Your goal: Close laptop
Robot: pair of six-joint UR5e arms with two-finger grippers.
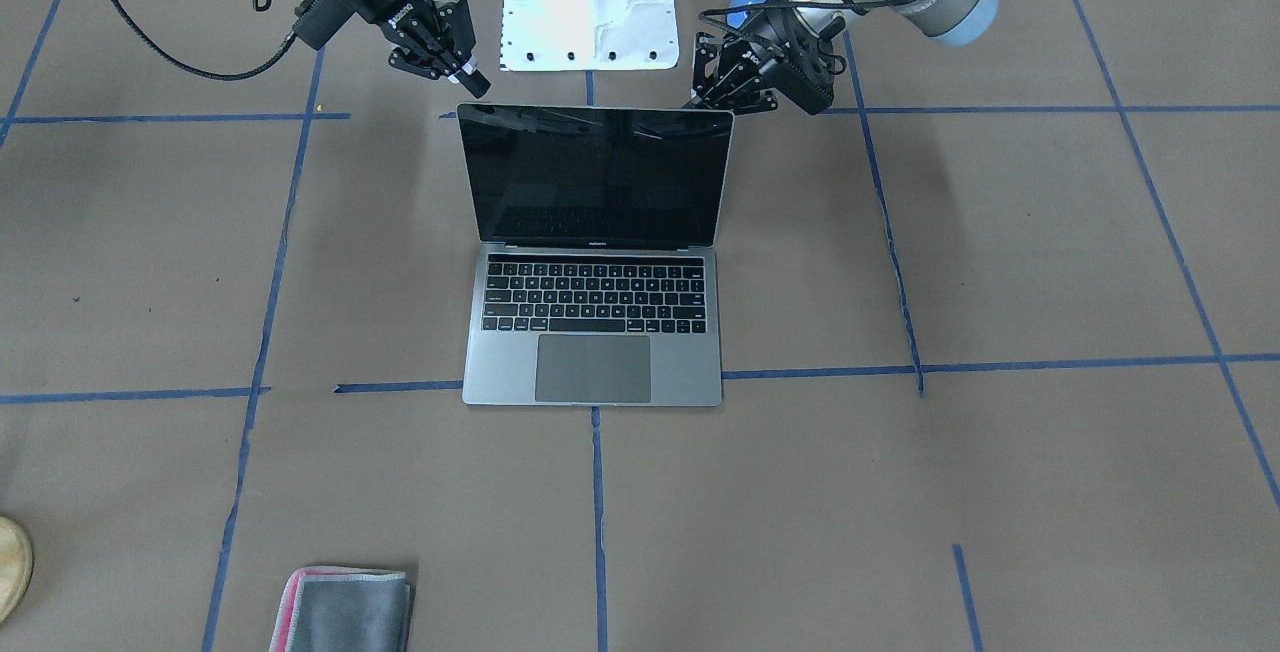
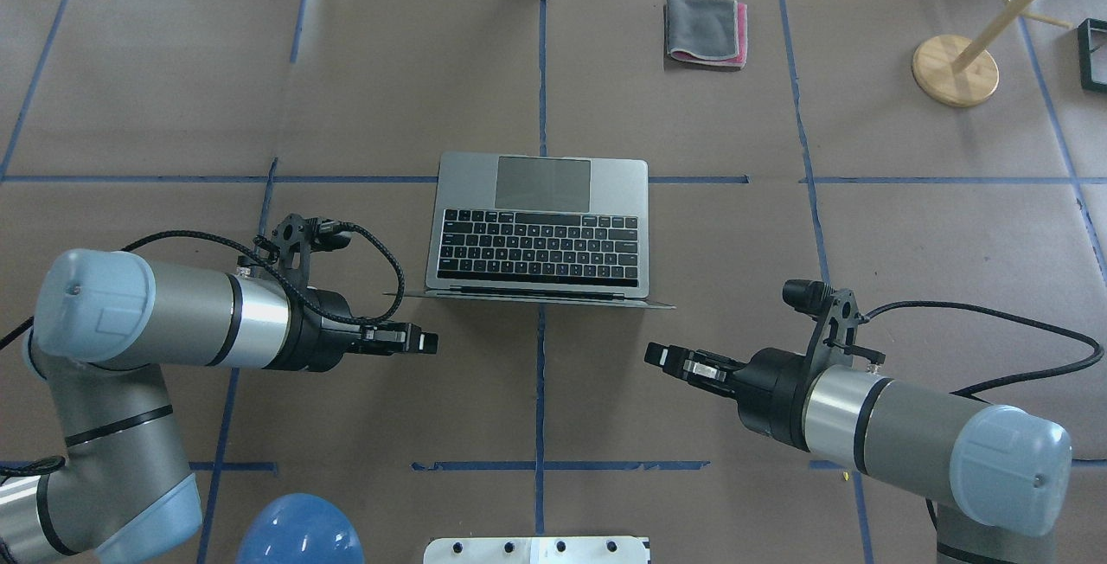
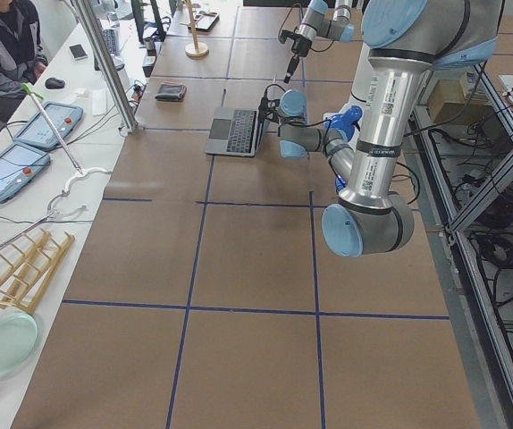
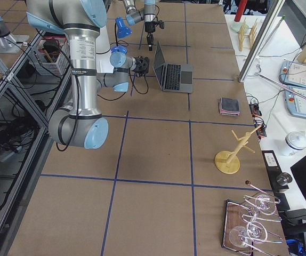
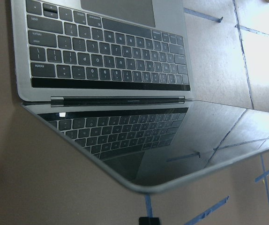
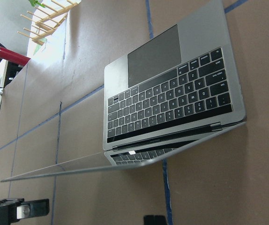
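Observation:
The grey laptop [image 1: 594, 370] stands open in the middle of the table, black screen [image 1: 595, 177] upright, keyboard facing away from me. It also shows in the overhead view [image 2: 540, 201], the left wrist view [image 5: 106, 51] and the right wrist view [image 6: 172, 93]. My left gripper [image 2: 428, 342] is shut and empty, behind the lid near its left corner [image 1: 712, 100]. My right gripper [image 2: 655, 355] is shut and empty, behind the lid near its right corner [image 1: 476, 82]. I cannot tell whether either touches the lid.
A folded grey cloth with a pink edge [image 2: 705, 30] lies at the table's far side. A wooden stand [image 2: 955, 69] is at the far right. A blue dome [image 2: 298, 529] and a white plate [image 2: 536, 549] sit near my base.

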